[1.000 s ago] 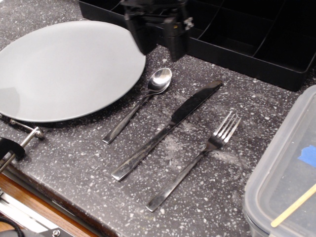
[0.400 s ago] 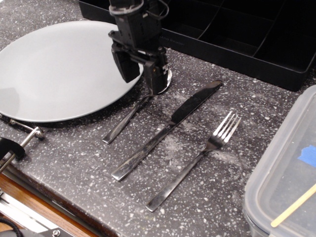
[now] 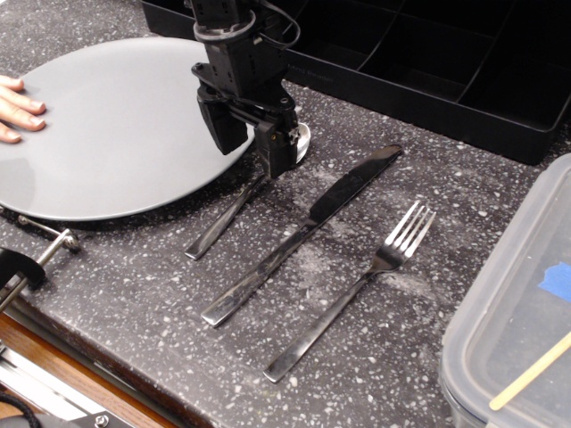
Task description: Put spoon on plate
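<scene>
Gripper (image 3: 251, 145) low over the spoon (image 3: 234, 208), beside the plate (image 3: 116, 125).

I see my gripper standing upright over the spoon's bowl end, at the plate's right rim. Its two dark fingers are parted, one toward the plate and one over the bowl, so the jaws straddle the neck. I cannot see them pinching metal, so I judge nothing is gripped yet. The spoon lies flat on the speckled counter (image 3: 134, 285), its handle running down and left away from the plate, just beside the rim. That closeness should make the carry short. A knife (image 3: 299, 236) and then a fork (image 3: 348, 294) lie parallel, further right of the plate. A person's fingertips (image 3: 18, 107) rest on the plate's left edge, perhaps steadying it.
</scene>
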`<state>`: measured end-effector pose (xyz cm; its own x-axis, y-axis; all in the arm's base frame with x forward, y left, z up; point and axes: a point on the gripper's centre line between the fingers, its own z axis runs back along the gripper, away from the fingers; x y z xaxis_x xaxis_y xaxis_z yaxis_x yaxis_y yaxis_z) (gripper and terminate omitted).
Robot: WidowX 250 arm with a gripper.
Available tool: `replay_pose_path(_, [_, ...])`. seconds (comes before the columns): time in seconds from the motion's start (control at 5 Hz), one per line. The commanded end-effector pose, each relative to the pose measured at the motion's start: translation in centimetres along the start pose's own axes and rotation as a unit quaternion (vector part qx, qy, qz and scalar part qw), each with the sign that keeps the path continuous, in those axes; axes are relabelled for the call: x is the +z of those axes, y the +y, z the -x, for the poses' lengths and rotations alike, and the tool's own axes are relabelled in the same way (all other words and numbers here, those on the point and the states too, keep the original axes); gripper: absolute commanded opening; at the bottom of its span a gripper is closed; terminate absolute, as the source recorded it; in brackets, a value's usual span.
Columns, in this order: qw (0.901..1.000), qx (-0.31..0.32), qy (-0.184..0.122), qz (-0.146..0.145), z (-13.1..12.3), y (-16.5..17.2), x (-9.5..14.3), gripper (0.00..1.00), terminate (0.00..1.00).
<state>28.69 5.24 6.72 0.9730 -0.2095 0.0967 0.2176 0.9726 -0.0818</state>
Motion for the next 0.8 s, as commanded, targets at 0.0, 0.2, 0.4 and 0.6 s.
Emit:
replay_pose_path(0.0, [0.9998, -0.005, -0.021, 0.006, 0.4, 0.1, 2.8, 1.00, 0.00])
replay_pose_path(0.2, [0.9998, 0.005, -0.012, 0.013, 0.4, 0.0, 2.6, 1.00, 0.00])
replay_pose_path(0.4, [0.9999, 0.010, -0.002, 0.003, 0.2, 0.1, 1.1, 1.00, 0.00])
replay_pose_path(0.6, [0.9994, 0.016, -0.009, -0.029, -0.1, 0.6, -0.6, 1.00, 0.00])
